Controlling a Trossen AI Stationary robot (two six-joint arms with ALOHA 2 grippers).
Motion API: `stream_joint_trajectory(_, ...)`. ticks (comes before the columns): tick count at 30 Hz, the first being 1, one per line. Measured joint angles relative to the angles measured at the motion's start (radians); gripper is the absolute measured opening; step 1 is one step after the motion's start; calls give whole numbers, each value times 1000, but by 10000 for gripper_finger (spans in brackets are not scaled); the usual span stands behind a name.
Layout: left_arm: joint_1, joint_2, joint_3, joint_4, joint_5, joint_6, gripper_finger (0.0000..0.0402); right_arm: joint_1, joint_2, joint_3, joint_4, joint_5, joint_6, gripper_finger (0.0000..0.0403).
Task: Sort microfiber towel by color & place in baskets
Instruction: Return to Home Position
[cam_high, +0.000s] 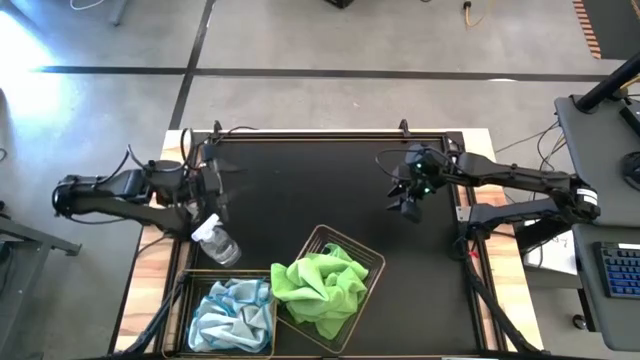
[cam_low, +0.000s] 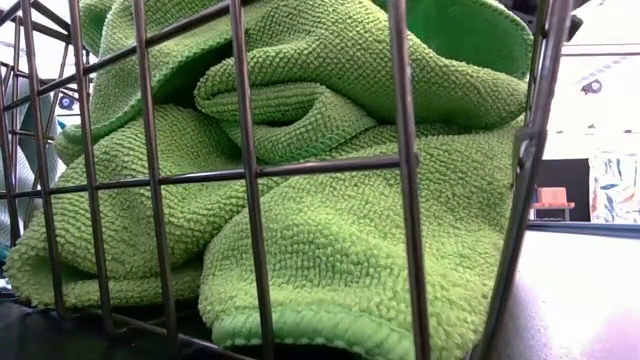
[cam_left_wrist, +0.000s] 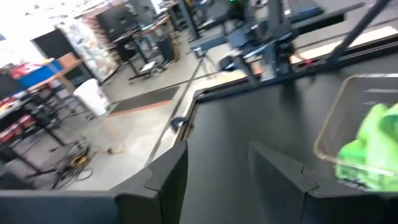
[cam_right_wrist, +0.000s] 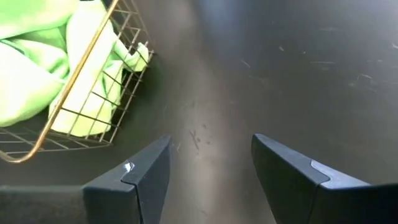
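We see the left end effector (cam_high: 213, 183) over the black mat's (cam_high: 300, 180) left edge, fingers (cam_left_wrist: 163, 180) apart, nothing held. A small clear spray bottle (cam_high: 217, 243) sits at the mat's left edge, between that end effector and the left basket (cam_high: 226, 271).

The left basket is at the mat's lower-left corner in the high view. It's thin dark bronze wire mesh, rectangular and shallow. In it are the pale blue microfiber towels (cam_high: 232, 315), crumpled and fuzzy.

The right basket (cam_high: 357, 245), same build, sits just beside it, skewed, on the mat's lower middle. It holds the lime green microfiber towels (cam_high: 320, 288), piled in loose folds. Low view shows their nubby looped pile and a smooth hem through the wire grid.

The right end effector (cam_high: 409, 203) hovers over the mat's right half, fingers (cam_right_wrist: 140, 180) apart, empty. Pale wood tabletop (cam_high: 150, 265) borders the mat.
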Motion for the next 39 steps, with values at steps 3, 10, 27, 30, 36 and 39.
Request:
stream_joint_trajectory(3, 54, -43, -54, -3, 0, 1, 155, 1, 1, -42, 61, -43, 0, 215)
stream_joint_trajectory(10, 175, -173, -162, 8, -8, 16, 155, 1, 2, -81, 81, -74, 27, 215)
stream_joint_trajectory(27, 308, -334, -365, 214, -314, -207, 155, 1, 2, -105, 109, -75, 49, 215)
stream_joint_trajectory(30, 308, -325, -393, 216, -255, -232, 155, 1, 2, -106, 109, -75, 49, 215)
stream_joint_trajectory(36, 307, -304, -436, 215, -203, -255, 155, 1, 2, -106, 109, -75, 53, 215)
stream_joint_trajectory(39, 307, -300, -461, 215, -203, -275, 155, 1, 2, -106, 109, -75, 53, 215)
